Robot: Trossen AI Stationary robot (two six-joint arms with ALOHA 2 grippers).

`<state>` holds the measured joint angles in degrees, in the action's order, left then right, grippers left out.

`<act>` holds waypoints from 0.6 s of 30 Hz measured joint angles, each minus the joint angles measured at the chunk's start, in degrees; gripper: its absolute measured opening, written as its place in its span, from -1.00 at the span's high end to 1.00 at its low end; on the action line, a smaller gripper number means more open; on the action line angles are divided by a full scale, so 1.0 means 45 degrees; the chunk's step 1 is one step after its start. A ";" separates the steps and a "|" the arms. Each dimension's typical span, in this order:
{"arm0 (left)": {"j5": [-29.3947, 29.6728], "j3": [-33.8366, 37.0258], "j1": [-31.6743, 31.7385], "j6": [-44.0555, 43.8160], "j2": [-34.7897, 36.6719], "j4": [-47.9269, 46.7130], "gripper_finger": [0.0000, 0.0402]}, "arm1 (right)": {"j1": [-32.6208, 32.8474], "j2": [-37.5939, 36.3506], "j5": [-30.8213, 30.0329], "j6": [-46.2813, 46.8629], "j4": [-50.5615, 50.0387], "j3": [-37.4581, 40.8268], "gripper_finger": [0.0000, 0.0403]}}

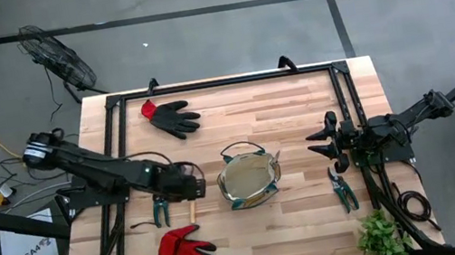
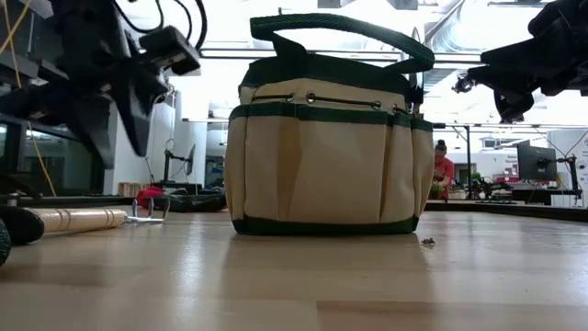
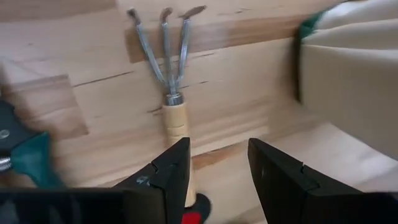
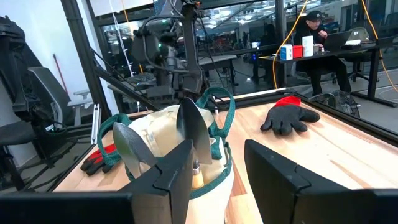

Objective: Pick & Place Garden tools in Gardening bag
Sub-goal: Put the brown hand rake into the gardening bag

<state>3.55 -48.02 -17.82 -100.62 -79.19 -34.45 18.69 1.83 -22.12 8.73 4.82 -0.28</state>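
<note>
The olive-tan gardening bag (image 1: pixel 250 182) stands on its base mid-table, with two silver trowels (image 4: pixel 186 134) sticking up out of it. My left gripper (image 1: pixel 189 185) is open and empty just left of the bag, above the wooden-handled fork (image 3: pixel 169 81). The fork lies flat, and its handle (image 2: pixel 73 219) runs under one finger in the left wrist view. In the low view the fingers (image 2: pixel 115 129) hang clear of the table. My right gripper (image 1: pixel 320 142) is open and empty to the right of the bag, facing it.
Green-handled pruners (image 1: pixel 161 210) lie left of the fork, and a second pair (image 1: pixel 343 190) lies near the right arm. A red glove (image 1: pixel 184 249) is at the near side, a black-and-red glove (image 1: pixel 173 116) at the far side. A leafy plant (image 1: pixel 382 236) sits at the near right corner.
</note>
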 joint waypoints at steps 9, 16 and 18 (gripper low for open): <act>-0.0044 -0.0688 0.0033 -0.0292 -0.1773 -0.0443 0.21 | 0.0003 0.0000 -0.0002 0.0000 0.0000 0.0001 0.32; -0.0229 -0.0853 0.0034 -0.0331 -0.2449 -0.0677 0.21 | 0.0001 0.0000 -0.0001 0.0000 0.0000 0.0000 0.32; -0.0146 -0.0853 0.0034 -0.0331 -0.2599 -0.0691 0.21 | 0.0003 0.0000 0.0001 0.0000 0.0000 0.0001 0.32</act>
<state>2.89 -51.86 -17.67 -102.10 -90.88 -37.56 18.70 1.83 -22.11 8.73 4.82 -0.27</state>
